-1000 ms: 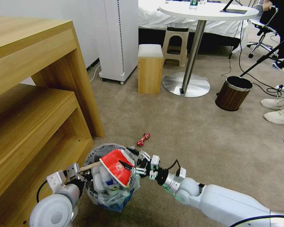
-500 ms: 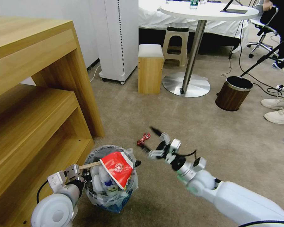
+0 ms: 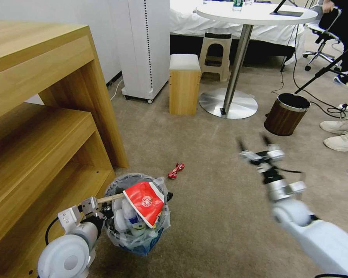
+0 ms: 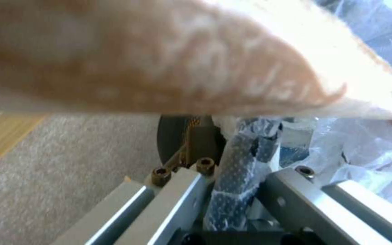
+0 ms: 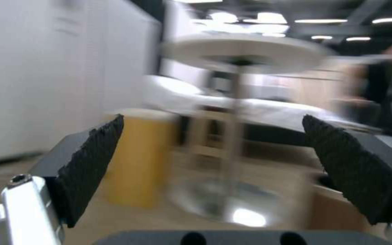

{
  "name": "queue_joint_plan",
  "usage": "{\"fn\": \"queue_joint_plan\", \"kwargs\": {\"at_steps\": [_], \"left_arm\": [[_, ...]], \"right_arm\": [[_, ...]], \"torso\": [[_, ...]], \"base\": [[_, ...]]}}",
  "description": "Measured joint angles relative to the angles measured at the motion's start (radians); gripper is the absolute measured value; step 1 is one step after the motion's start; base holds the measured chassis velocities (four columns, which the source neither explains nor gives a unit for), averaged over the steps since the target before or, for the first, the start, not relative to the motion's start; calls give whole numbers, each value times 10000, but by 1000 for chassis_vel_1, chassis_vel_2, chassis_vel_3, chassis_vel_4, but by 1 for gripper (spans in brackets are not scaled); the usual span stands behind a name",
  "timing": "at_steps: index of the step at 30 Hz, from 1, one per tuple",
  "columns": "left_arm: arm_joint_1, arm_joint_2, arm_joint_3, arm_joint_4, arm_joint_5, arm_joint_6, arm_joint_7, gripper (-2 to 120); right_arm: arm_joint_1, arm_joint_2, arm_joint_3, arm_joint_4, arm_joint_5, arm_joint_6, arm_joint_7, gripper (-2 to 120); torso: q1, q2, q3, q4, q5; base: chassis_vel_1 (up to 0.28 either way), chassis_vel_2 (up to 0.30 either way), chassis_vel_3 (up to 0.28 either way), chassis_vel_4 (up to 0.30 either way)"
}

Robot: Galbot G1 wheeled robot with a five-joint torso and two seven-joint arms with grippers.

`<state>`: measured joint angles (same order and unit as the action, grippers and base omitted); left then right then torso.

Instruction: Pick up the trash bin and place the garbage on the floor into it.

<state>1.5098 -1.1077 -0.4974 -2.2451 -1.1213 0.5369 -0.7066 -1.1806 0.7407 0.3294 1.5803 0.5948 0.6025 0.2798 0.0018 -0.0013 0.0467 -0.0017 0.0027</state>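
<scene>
Beside the wooden shelf unit (image 3: 46, 127), the trash bin (image 3: 137, 241) is hanging at the left gripper (image 3: 98, 208), whose fingers (image 4: 173, 200) are clamping its bag-covered wire rim (image 4: 232, 177) between them. Inside the bin, a red paper cup (image 3: 145, 202) is lying tilted on top of crushed bottles and a wooden stick (image 3: 110, 199), which is poking out toward the shelf unit. Just beyond the bin, farther from the robot, a red wrapper (image 3: 176, 170) is lying on the beige floor (image 3: 205, 200). Well away from the bin, out to its right, the right gripper (image 3: 255, 144) is hovering above the carpet with its fingers spread wide and nothing between the black pads (image 5: 92, 163). It is pointing toward the round white table (image 3: 255, 13) and the brown wood-grain bin (image 3: 285, 114).
</scene>
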Motion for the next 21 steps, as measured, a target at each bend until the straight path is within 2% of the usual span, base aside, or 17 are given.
{"fn": "queue_joint_plan", "kwargs": {"at_steps": [1, 4, 8, 11, 16, 21], "left_arm": [[0, 0, 0, 0, 0, 0, 0, 0], [-9, -178, 5, 4, 331, 23, 263, 0], [-3, -284, 3, -17, 511, 20, 394, 0], [30, -363, -12, -131, 948, 23, 701, 0], [88, -362, -75, -353, 997, 43, 802, 0], [193, -379, -195, -488, 1116, 89, 913, 0]], "right_arm": [[0, 0, 0, 0, 0, 0, 0, 100], [-1649, 356, 1597, 144, -214, -82, 249, 100], [-2386, 782, 2357, 199, -511, 30, 254, 100], [-3046, 1400, 2965, 201, -1044, 314, 53, 100], [-3379, 1758, 3208, 494, -1249, 317, 18, 100], [-3450, 2041, 2919, 826, -1253, 452, -114, 100]], "torso": [[0, 0, 0, 0, 0], [0, 0, 0, -5, 3], [0, 0, 0, -4, -7], [0, 0, 0, -1, -1], [-1, 0, 0, -2, -4], [0, 0, 1, 0, -5]], "base": [[0, 0, 0, 0], [0, 0, 0, 0], [0, 0, 0, 0], [0, 0, 0, 0], [0, 0, 0, 0], [0, 0, 0, 0]]}}
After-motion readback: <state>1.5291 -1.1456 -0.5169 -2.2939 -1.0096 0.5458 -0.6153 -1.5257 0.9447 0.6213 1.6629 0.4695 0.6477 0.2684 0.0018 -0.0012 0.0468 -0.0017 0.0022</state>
